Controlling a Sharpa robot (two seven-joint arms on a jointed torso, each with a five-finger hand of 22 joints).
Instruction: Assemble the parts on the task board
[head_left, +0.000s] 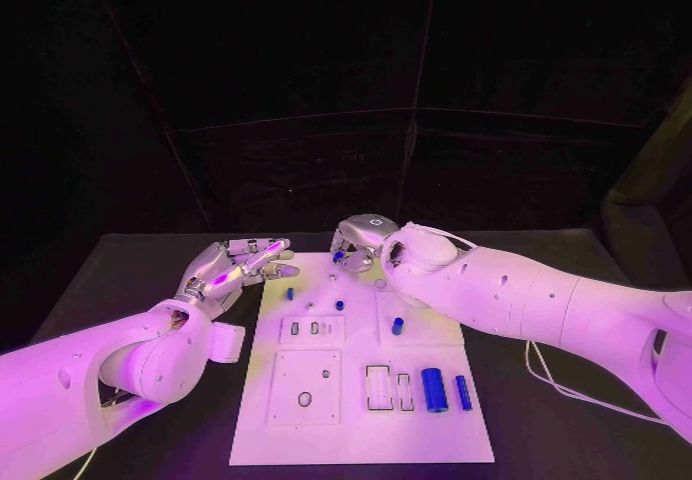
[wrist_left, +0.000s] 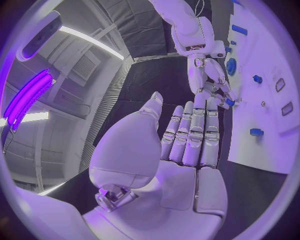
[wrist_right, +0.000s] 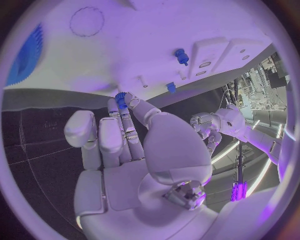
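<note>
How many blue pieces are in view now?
6 blue pieces: two at the board's near right, three small ones mid-board, one pinched by the right hand; the arm may hide more.

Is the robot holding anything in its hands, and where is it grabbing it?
The right hand pinches a small blue part at its fingertips, by the part's end. The left hand holds nothing.

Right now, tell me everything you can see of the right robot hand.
The right robot hand is silver and many-fingered, on a white arm that reaches in over the far end of the white task board. Its fingers point down at the board's far edge. In the right wrist view, a small blue part sits pinched at its fingertips, just off the board's edge, the other fingers lying alongside. The left robot hand stays apart from it.
</note>
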